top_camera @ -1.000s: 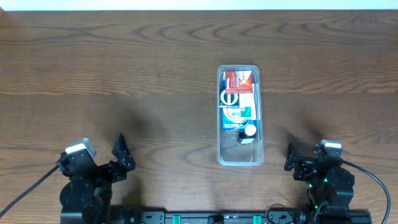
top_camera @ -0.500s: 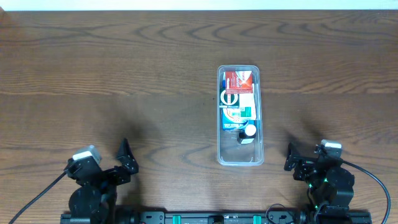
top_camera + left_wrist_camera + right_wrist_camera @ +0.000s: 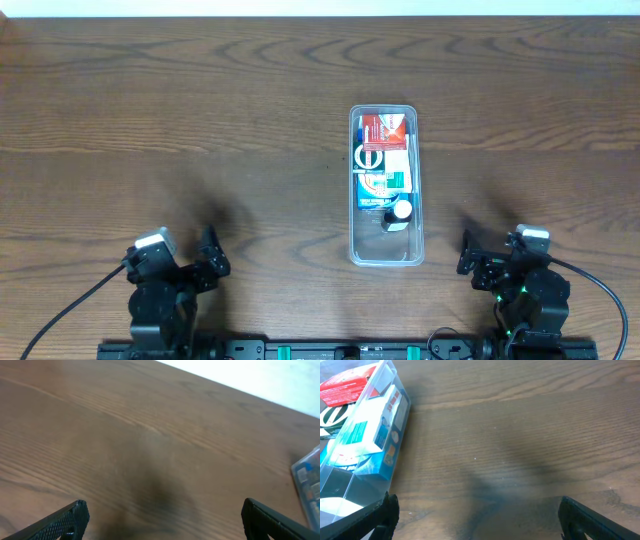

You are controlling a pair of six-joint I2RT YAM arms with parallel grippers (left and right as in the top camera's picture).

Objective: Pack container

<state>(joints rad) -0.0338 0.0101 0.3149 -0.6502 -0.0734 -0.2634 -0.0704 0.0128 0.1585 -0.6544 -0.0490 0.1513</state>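
Observation:
The container (image 3: 387, 255), a long clear plastic tub, stands at the table's centre right. It holds a red box, white and teal boxes and a small white-capped bottle (image 3: 399, 212). Its near end is bare. The container also shows at the left of the right wrist view (image 3: 350, 480) and at the right edge of the left wrist view (image 3: 310, 480). My left gripper (image 3: 210, 262) is open and empty at the front left, far from the container. My right gripper (image 3: 468, 257) is open and empty at the front right, just right of the container's near end.
Dark wood table (image 3: 200, 120) all round. A pale strip runs along the far edge of the table (image 3: 320, 6).
My left arm has come down and swung slightly right. The right arm and the container have not moved.

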